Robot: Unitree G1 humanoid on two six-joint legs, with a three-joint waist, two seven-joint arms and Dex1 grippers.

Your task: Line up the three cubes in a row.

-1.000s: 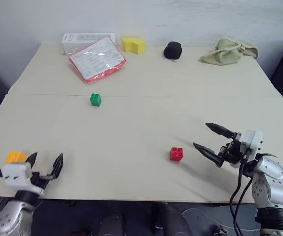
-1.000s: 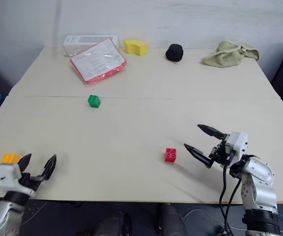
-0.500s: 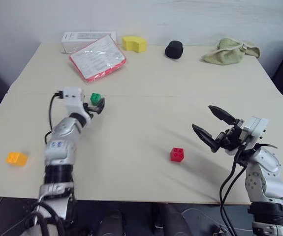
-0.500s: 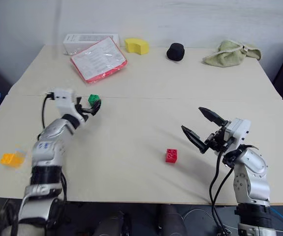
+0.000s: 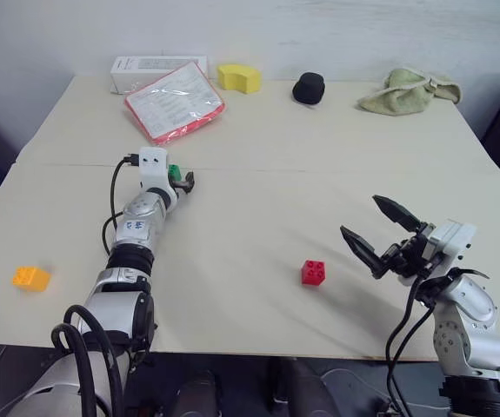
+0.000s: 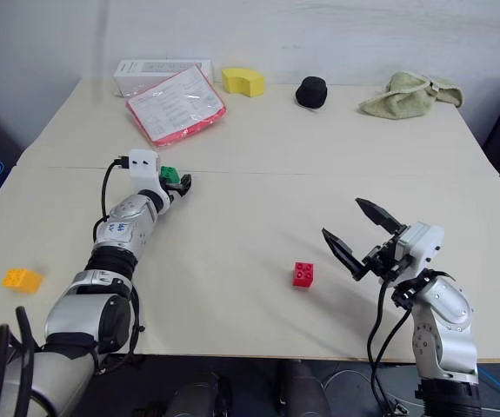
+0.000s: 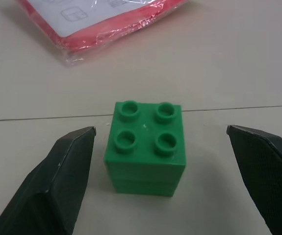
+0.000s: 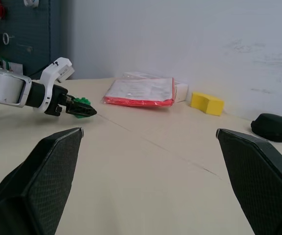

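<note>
A: Pale wall behind, and one wide beige table (image 5: 258, 148) taking up most of the scene. Along its far edge sit a white box (image 5: 158, 68), a red-edged plastic packet (image 5: 175, 102), a yellow wedge block (image 5: 237, 78), a black round object (image 5: 308, 88) and a crumpled green cloth (image 5: 406, 90).

B: And the arms?

A: The left arm reaches far out across the table; the right one hangs back at the near right edge. The left gripper (image 5: 176, 176) is spread wide with nothing in it, and so is the right gripper (image 5: 387, 234), whose fingers are tipped up off the table.

B: Where are the three cubes?

A: Well apart. The green cube (image 7: 147, 147) is mid-table on the left, just short of the table's seam. The red cube (image 5: 312, 272) lies near the front, right of centre. The orange-yellow cube (image 5: 30, 277) is at the near left edge.

B: So what does the next move hang on?

A: On the green cube. In the left wrist view it stands studs up, straight ahead between the two open fingers, touching neither. It is squarish, so no long axis matters. I judge the left arm only needs to close. The red cube lies just beside the right gripper, toward the table's middle.
</note>
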